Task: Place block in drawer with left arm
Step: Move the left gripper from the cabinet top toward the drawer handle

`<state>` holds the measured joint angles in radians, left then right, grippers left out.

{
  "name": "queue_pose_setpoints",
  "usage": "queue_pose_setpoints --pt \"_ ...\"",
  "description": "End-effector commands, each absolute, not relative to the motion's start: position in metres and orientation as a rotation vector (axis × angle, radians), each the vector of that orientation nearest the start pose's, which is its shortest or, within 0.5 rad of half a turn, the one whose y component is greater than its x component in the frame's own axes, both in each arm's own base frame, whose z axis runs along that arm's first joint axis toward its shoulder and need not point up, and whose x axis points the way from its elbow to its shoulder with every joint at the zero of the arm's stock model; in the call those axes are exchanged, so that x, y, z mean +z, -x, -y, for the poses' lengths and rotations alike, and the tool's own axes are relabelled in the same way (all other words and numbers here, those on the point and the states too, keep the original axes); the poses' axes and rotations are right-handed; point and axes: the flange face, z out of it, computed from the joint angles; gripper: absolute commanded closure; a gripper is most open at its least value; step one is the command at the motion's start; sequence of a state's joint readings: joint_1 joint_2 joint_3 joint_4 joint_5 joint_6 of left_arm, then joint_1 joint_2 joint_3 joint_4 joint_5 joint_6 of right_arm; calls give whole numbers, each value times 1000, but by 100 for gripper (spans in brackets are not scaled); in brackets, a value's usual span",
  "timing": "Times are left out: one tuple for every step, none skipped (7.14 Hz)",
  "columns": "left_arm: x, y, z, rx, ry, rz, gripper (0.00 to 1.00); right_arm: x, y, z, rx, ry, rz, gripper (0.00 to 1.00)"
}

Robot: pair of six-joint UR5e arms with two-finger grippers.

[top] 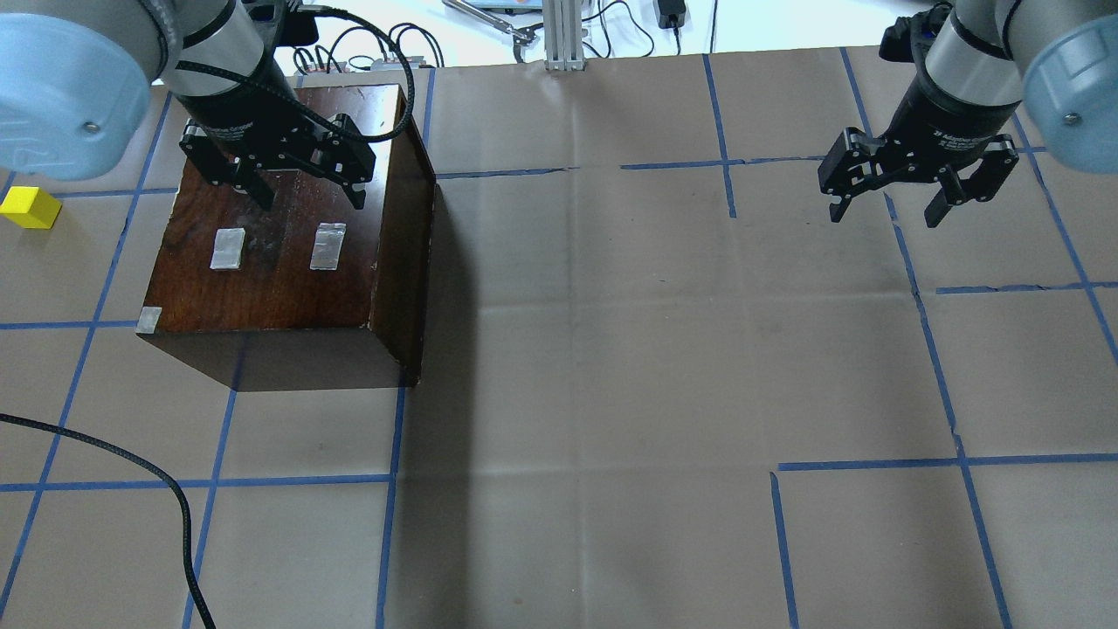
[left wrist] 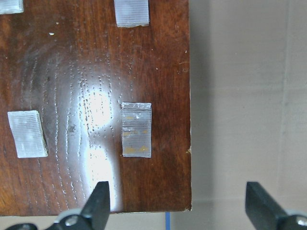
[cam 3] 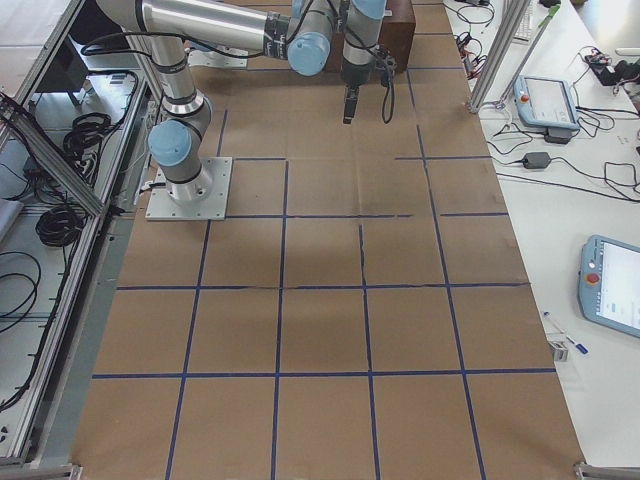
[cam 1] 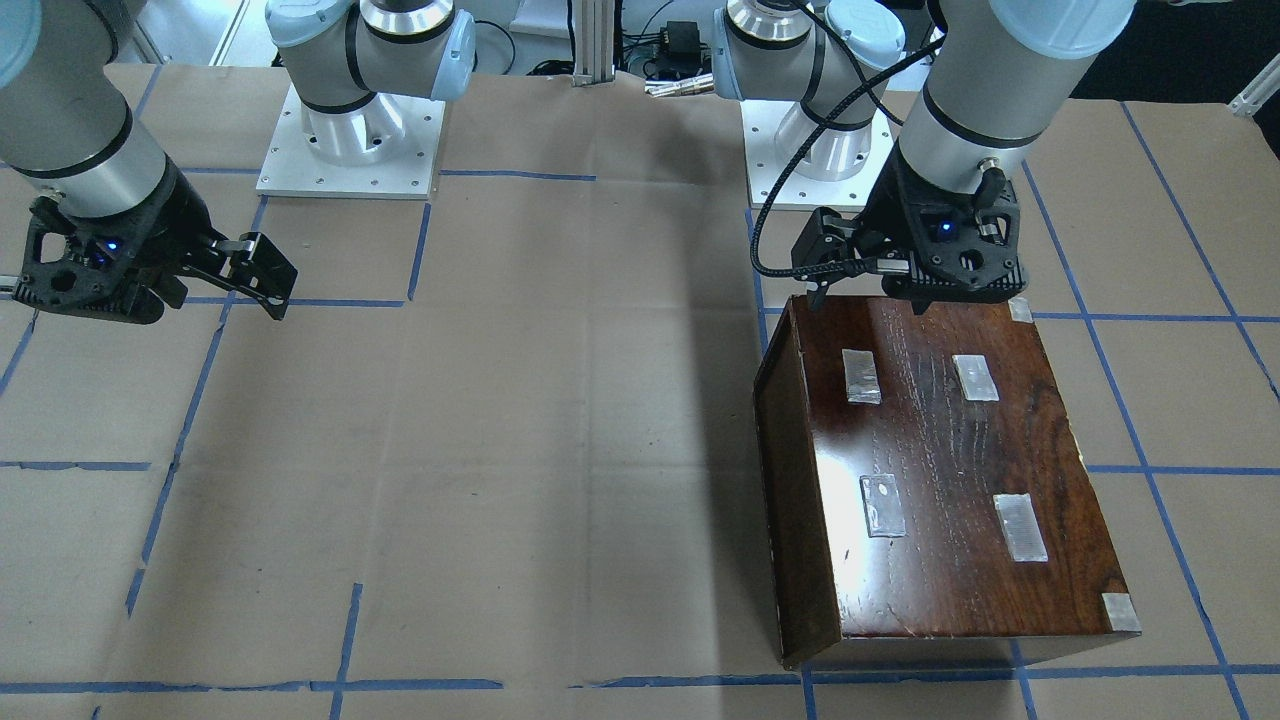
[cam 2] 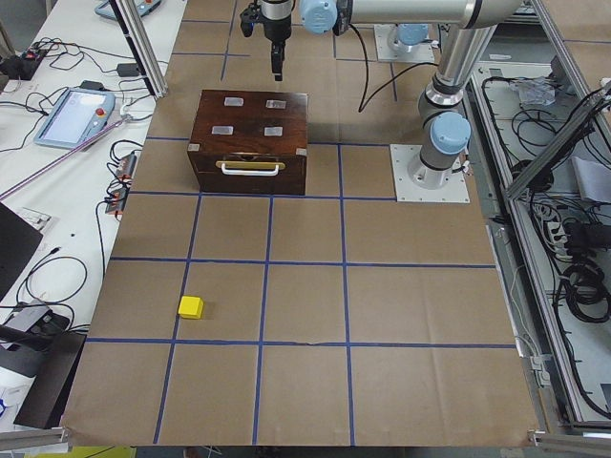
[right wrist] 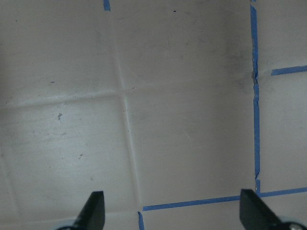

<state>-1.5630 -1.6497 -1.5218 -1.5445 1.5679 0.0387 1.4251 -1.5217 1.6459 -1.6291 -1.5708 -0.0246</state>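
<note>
The block [top: 31,208] rests on the table [top: 611,349] at the far left, well apart from the box [top: 279,271] and on the side that the drawer front faces. The drawer [cam 2: 250,177] sits flush in the box. The left gripper [top: 310,196] hangs over the far part of the box top, above the tape patches [top: 229,248]. Its fingers are spread and hold nothing, and one fingertip lies beyond the box edge. The right gripper [top: 885,212] hangs over bare table at the right, with its fingers spread and holding nothing.
</note>
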Motion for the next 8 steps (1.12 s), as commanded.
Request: queue_pose_setpoints --pt "482 84 537 -22 67 -3146 1 432 -59 517 103 -190 -3129 0" --pt "483 48 542 -30 70 -3146 1 432 -59 517 103 -190 -3129 0" --pt "482 10 545 -28 77 -3143 1 432 -59 517 103 -190 -3129 0" --pt "476 -29 548 -11 53 -3149 1 432 -59 517 103 -190 -3129 0" --pt "471 -67 549 -17 44 -3175 1 432 -59 517 103 -190 -3129 0" --pt "468 -103 547 -60 64 -3222 1 432 -59 517 103 -190 -3129 0" --pt "463 -136 546 -106 82 -3262 1 432 -59 517 103 -190 -3129 0" --pt "454 -167 544 -117 57 -3282 1 433 -59 517 101 -190 -3129 0"
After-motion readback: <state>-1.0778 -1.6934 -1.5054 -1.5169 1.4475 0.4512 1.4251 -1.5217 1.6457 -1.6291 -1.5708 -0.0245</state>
